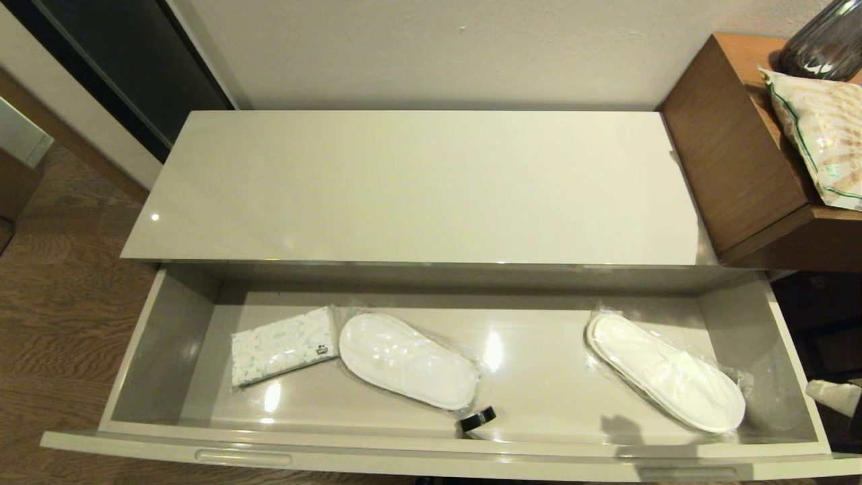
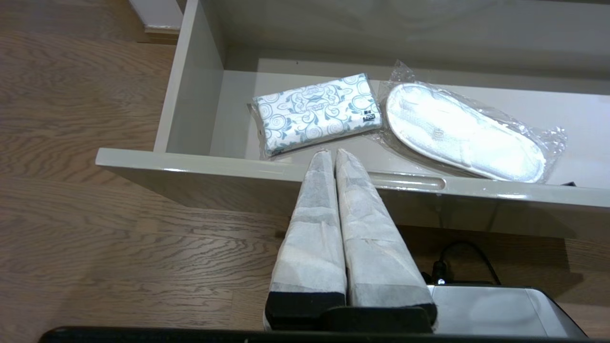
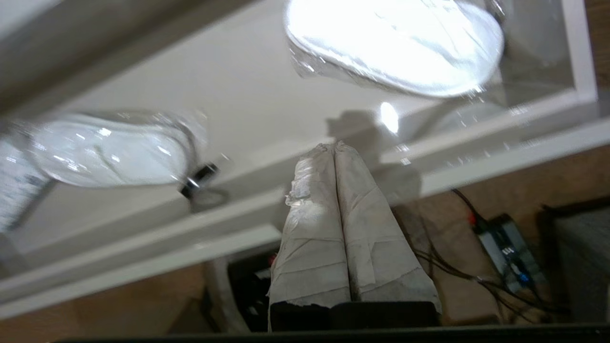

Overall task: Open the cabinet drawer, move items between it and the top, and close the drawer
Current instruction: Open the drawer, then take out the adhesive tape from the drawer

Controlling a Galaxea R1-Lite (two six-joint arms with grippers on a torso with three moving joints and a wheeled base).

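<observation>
One cabinet top (image 1: 417,188), glossy cream, nothing lying on it. One cabinet drawer (image 1: 168,337) below it, pulled fully out; two recessed pulls on the front edge, the left pull (image 1: 244,458) plain, the right one only partly in frame. One taller brown wooden counter (image 1: 727,155) at the right, with one patterned bag (image 1: 818,135) and one dark glass vessel (image 1: 825,44) on it.

Inside the drawer, four things:
- two white slippers in clear wrap, one left of centre (image 1: 407,360), one toward the right end (image 1: 667,380), well apart;
- one tissue pack (image 1: 283,345), blue print, just beside the left slipper's toe;
- one black tape roll (image 1: 478,419), by the front wall, near the left slipper's heel.

Two hands, both clenched and empty: left hand (image 2: 332,152) near the drawer's front edge at the left pull, right hand (image 3: 330,146) close to the front edge near the right slipper.
</observation>
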